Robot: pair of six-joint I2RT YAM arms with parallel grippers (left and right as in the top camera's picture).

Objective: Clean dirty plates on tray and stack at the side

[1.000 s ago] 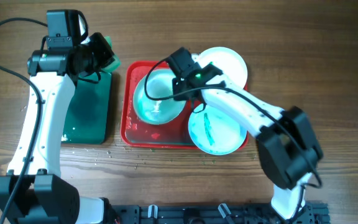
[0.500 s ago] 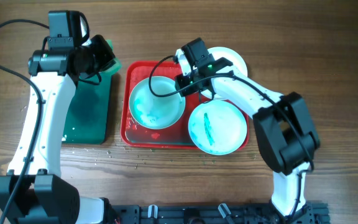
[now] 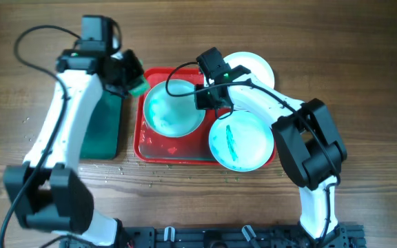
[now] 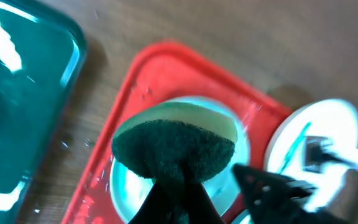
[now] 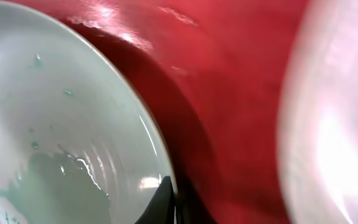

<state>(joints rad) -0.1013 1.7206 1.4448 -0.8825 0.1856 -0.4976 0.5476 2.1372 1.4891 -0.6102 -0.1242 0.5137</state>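
Note:
The red tray (image 3: 158, 148) holds a teal-tinted plate (image 3: 171, 110) at its left and a plate with a teal smear (image 3: 243, 145) at its front right. A third white plate (image 3: 257, 67) lies at the back right, partly over the tray's rim. My left gripper (image 3: 131, 77) is shut on a green sponge (image 3: 139, 87) at the tray's back left corner. In the left wrist view the sponge (image 4: 173, 146) hangs over the left plate (image 4: 229, 180). My right gripper (image 3: 209, 96) is shut on that plate's right rim (image 5: 164, 177).
A smaller dark green tray (image 3: 103, 131) lies on the wooden table left of the red tray and also shows in the left wrist view (image 4: 17, 106). Water drops speckle the table in front of both trays. My right arm crosses above the two right plates.
My left arm has swung right from above the green tray to the red tray's back left corner, carrying the sponge. My right gripper stays at the left plate's rim, and that plate has settled lower.

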